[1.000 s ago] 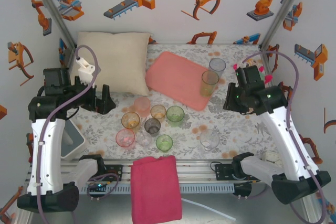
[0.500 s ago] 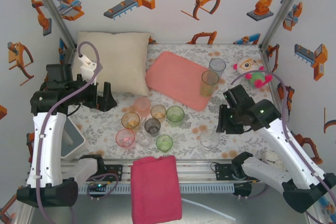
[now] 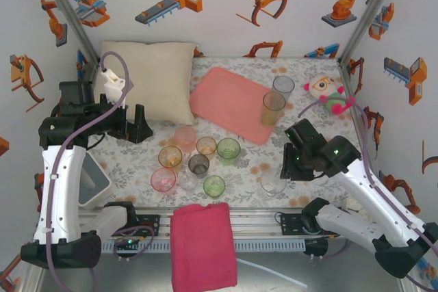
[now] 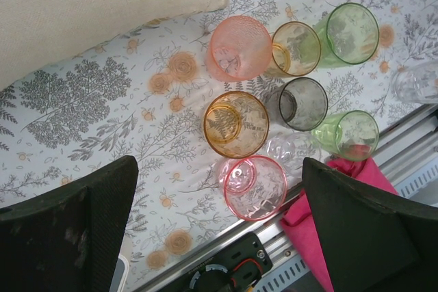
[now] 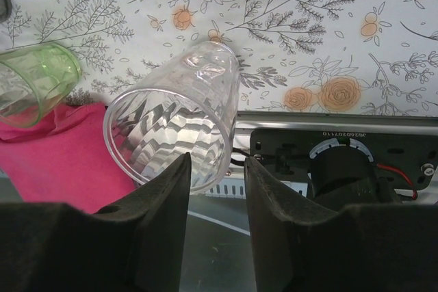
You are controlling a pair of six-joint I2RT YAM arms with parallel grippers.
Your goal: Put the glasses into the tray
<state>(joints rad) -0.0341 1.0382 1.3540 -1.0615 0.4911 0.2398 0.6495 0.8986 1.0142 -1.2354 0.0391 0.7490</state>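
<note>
Right tool: dropping from upper right, narrowly parted, hovering at clear glass rim.
Left tool: gaping wide over glasses.
Surface: floral, carrying tray.
Room: walls showing robot stickers.

The pillow lies upper left in the top view, the tray just right of it at upper centre, two glasses at the tray's right end. A cluster of glasses stands mid-frame, below both; a lone glass right of the cluster; a folded cloth at bottom centre
</note>
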